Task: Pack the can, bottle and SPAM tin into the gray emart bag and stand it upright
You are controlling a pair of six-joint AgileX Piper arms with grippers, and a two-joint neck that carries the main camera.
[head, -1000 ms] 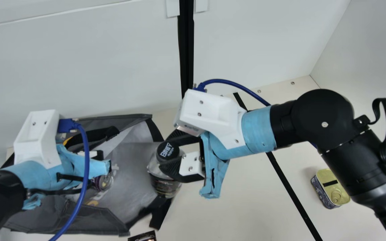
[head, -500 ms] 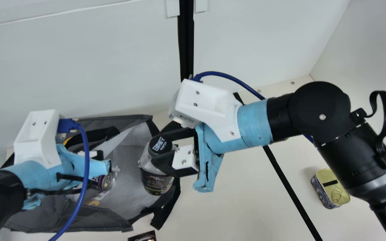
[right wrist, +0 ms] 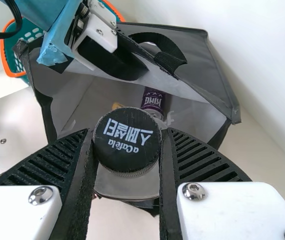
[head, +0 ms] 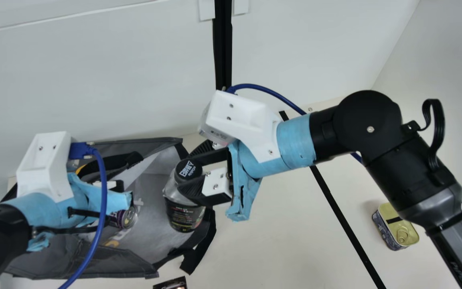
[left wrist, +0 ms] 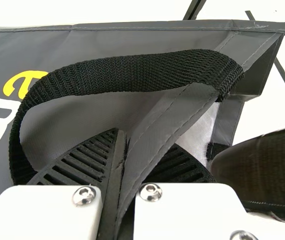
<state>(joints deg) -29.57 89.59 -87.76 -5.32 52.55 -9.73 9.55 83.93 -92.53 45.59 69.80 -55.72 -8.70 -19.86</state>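
Over the bag [head: 171, 141], the right tool [right wrist: 126, 137] clamps the bottle [head: 184, 214] by its neck, likely for lowering; the left tool [left wrist: 138, 142] pinches the rim [left wrist: 185, 112] as a brace. Can [right wrist: 153, 101] inside; tin [head: 402, 232] at right.

Apparent lab: robot arms [head: 367, 116], white panels [head: 106, 80]

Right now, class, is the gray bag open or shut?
Open. The gray bag gapes wide, the can shows inside it, and the left pincer grips one edge of its mouth.

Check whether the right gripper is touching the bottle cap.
Touching. The right wrist view shows the right gripper clamped on the bottle cap, one finger against each side.
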